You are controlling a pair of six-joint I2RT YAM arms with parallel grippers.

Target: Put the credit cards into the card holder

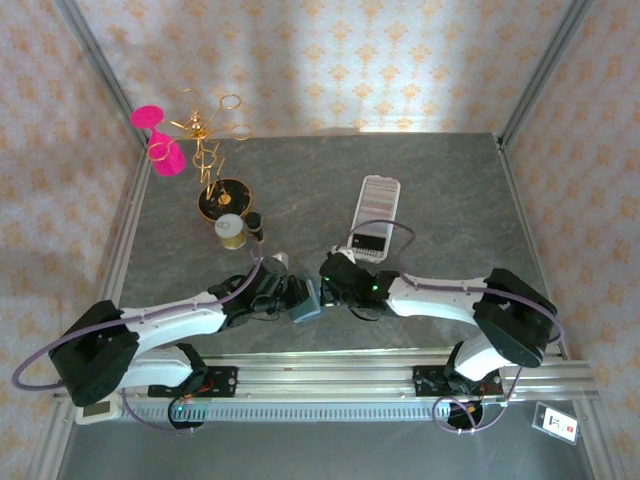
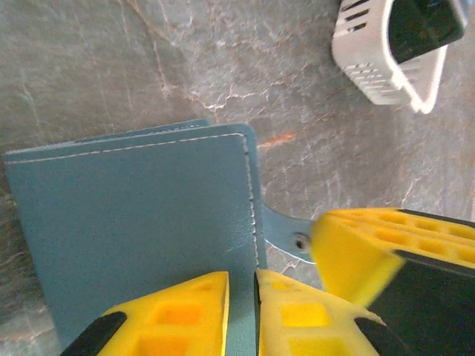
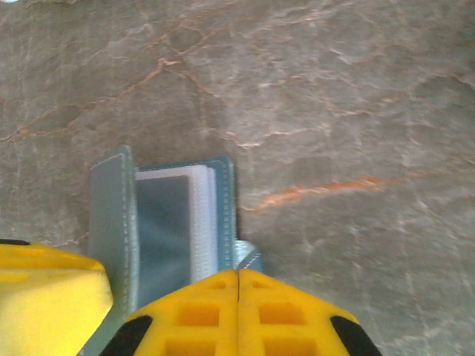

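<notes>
Left wrist view: left claw (image 2: 241, 285) pinches the holder (image 2: 133, 215) at its edge, right claw (image 3: 237, 276) closed by the tab (image 3: 249, 256); slippage could fold it shut.

A staged robot test cell is shown: a grey stone-patterned bench (image 1: 440, 190) is boxed in by metal frame posts (image 1: 545, 70) and floral-papered walls (image 1: 330, 60), and a left arm (image 1: 170, 320) and right arm (image 1: 450, 295) are bolted to a slotted rail (image 1: 330, 380).
</notes>
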